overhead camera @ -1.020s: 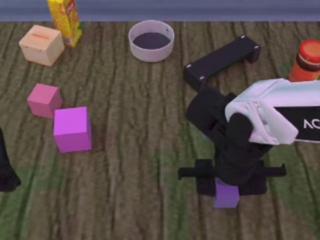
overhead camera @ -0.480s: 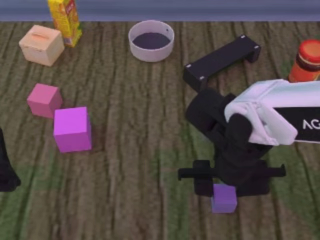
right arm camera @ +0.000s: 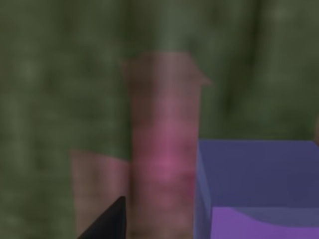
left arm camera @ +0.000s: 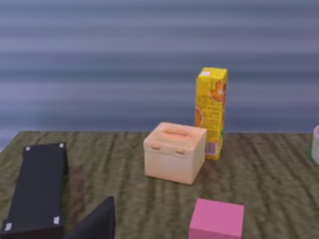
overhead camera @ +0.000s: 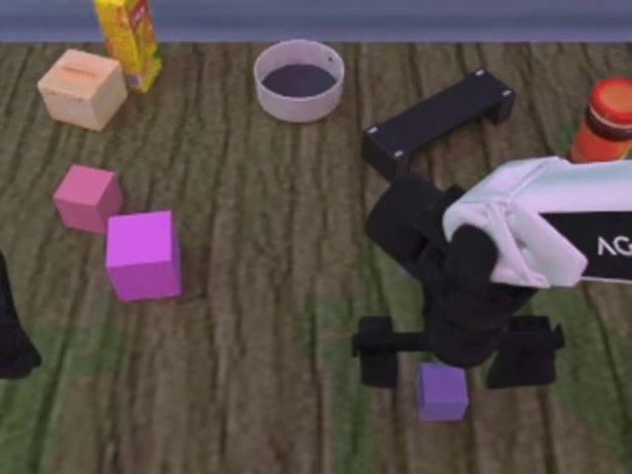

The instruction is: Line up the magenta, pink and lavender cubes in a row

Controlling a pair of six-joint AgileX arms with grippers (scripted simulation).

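Top view shows the right gripper [overhead camera: 456, 357] spread wide and holding nothing, its 2 fingers standing either side of the lavender cube [overhead camera: 441, 391], apart from it. The magenta cube [overhead camera: 143, 254] and the pink cube [overhead camera: 87, 197] sit touching at a corner, far off at the left. The risk, as I judge it: a lift that drags a finger sideways could knock the lavender cube askew, and it lies well apart from the other 2, so the row isn't formed. The left arm [overhead camera: 14, 341] is parked at the left edge.

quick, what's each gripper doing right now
Right gripper: open, fingers apart on either side of the lavender cube, holding nothing.
Left gripper: parked at the table's left edge.
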